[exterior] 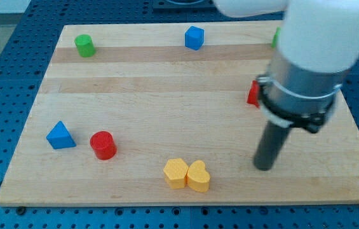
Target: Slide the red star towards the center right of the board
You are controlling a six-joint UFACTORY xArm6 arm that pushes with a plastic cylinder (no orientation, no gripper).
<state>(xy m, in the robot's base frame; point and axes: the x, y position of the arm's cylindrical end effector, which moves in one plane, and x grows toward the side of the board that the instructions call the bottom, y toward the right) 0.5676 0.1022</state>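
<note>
The red star (253,93) shows only as a small red edge at the view's right, mostly hidden behind the arm's body. My tip (264,166) rests on the wooden board (166,83) below the red star, towards the view's bottom right, apart from it. The nearest other blocks are two yellow ones to the tip's left.
A green cylinder (85,45) at the top left, a blue cube (194,37) at the top middle, a green block (275,38) half hidden at the top right. A blue triangle (60,136) and a red cylinder (103,145) at the lower left. A yellow hexagon (176,173) touches a yellow heart (198,177).
</note>
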